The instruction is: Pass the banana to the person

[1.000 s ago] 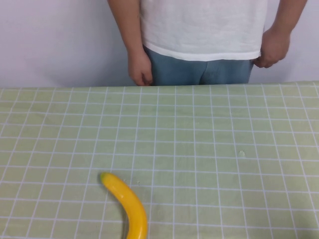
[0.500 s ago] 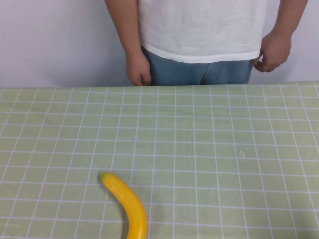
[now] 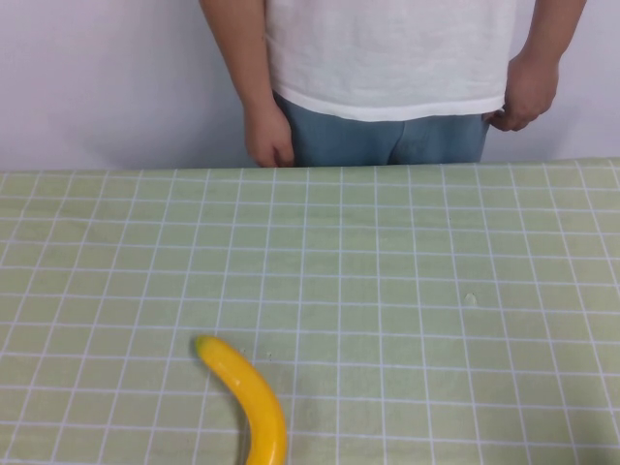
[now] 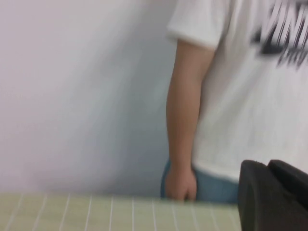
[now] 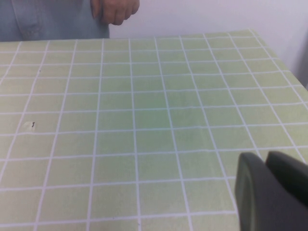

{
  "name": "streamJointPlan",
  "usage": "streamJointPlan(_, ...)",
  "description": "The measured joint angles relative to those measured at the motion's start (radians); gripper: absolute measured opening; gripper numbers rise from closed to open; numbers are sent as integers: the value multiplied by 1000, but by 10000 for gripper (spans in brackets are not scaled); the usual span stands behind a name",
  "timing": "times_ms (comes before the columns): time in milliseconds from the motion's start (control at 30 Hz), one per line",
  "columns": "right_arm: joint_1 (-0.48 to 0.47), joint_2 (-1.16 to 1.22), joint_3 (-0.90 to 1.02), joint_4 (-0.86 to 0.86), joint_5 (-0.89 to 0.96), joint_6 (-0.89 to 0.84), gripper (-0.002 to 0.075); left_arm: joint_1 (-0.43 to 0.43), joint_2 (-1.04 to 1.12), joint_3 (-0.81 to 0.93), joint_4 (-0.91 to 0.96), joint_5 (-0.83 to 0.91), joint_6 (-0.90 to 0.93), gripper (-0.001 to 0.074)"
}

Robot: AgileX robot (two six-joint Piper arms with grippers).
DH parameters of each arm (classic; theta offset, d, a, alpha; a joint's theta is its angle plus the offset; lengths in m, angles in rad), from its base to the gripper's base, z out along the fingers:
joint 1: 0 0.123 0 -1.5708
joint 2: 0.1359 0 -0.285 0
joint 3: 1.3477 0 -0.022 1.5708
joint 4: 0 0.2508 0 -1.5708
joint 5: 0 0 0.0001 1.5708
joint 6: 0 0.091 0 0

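The banana lies on the green checked table at the near edge, left of centre, its greenish tip pointing away from me. The person stands behind the far edge in a white T-shirt and blue jeans, both hands hanging at the hips. The person also shows in the left wrist view. My left gripper is shut and empty, raised and facing the person. My right gripper is shut and empty above the table's right part. Neither gripper shows in the high view.
The tablecloth has a small mark right of centre. A plain pale wall stands behind the person. The table's far right corner shows in the right wrist view.
The person has shifted slightly and the hands have moved a little. The banana has not moved.
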Motion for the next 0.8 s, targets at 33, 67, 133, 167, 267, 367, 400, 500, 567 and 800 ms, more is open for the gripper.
streamJointPlan(33, 0, 0, 0, 0, 0, 0, -6, 0, 17, 0, -9, 26, 0, 1)
streamJointPlan(67, 0, 0, 0, 0, 0, 0, -6, 0, 31, -2, -9, 50, 0, 1)
streamJointPlan(133, 0, 0, 0, 0, 0, 0, -7, 0, 77, -6, -18, 116, 0, 1)
streamJointPlan(167, 0, 0, 0, 0, 0, 0, -6, 0, 99, -6, -22, 147, 0, 1)
streamJointPlan(267, 0, 0, 0, 0, 0, 0, -6, 0, 194, -15, -56, 242, 33, 1)
streamJointPlan(367, 0, 0, 0, 0, 0, 0, -6, 0, 299, -47, -107, 354, 92, 1)
streamJointPlan(400, 0, 0, 0, 0, 0, 0, -6, 0, 338, -61, -126, 395, 112, 1)
streamJointPlan(500, 0, 0, 0, 0, 0, 0, -6, 0, 445, -89, -184, 475, 147, 0)
streamJointPlan(567, 0, 0, 0, 0, 0, 0, -6, 0, 514, -95, -253, 488, 174, 0)
streamJointPlan(800, 0, 0, 0, 0, 0, 0, -6, -98, 670, -97, -402, 400, 208, -1)
